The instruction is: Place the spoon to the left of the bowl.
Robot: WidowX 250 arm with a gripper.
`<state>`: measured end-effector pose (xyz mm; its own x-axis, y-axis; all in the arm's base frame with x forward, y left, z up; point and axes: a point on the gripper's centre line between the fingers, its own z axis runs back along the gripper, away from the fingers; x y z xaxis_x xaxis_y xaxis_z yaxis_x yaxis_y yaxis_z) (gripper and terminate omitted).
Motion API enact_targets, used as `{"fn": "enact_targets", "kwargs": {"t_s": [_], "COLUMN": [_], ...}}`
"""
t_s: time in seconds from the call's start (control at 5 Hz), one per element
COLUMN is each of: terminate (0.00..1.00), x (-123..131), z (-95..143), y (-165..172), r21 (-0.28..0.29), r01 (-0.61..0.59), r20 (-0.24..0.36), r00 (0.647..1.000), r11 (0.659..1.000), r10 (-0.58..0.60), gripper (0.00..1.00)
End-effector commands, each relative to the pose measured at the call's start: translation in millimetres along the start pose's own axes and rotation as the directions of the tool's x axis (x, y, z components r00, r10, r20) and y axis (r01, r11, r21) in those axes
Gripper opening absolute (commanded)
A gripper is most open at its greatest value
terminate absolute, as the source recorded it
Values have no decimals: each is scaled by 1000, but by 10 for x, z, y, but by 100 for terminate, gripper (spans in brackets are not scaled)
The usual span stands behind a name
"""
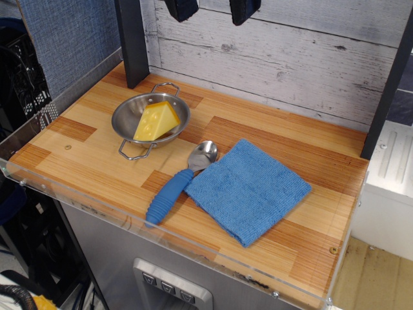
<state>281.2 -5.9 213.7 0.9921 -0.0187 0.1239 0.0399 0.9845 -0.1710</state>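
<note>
The spoon (175, 186) lies on the wooden table, silver head pointing up-right and ribbed blue handle toward the front edge. It sits to the lower right of the bowl (129, 115), a small steel bowl with two wire loop handles that holds a yellow cheese wedge (156, 121). The spoon's head touches the left corner of a blue cloth (248, 190). My gripper (211, 8) is high at the top edge of the view, well above the table. Only its two dark fingertips (181, 8) show, spread apart with nothing between them.
A black post (132, 42) stands behind the bowl at the back left. A grey plank wall (290, 58) backs the table. A clear acrylic rim (97, 203) runs along the front and left edges. A white unit (393, 187) stands to the right.
</note>
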Motion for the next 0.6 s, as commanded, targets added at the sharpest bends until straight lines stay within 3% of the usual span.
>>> {"fn": "enact_targets", "kwargs": {"t_s": [0.0,0.2,0.4], "terminate": [0,0,0], "x": [0,-113,-247], "z": [0,-66,-108], "y": [0,167,510], "r21": [0,0,36], "r01": [0,18,-7], "r20": [0,-4,-11], "r00": [1000,1000,1000], "r11": [1000,1000,999], "r10": [0,-18,7], "gripper": [100,100,100]}}
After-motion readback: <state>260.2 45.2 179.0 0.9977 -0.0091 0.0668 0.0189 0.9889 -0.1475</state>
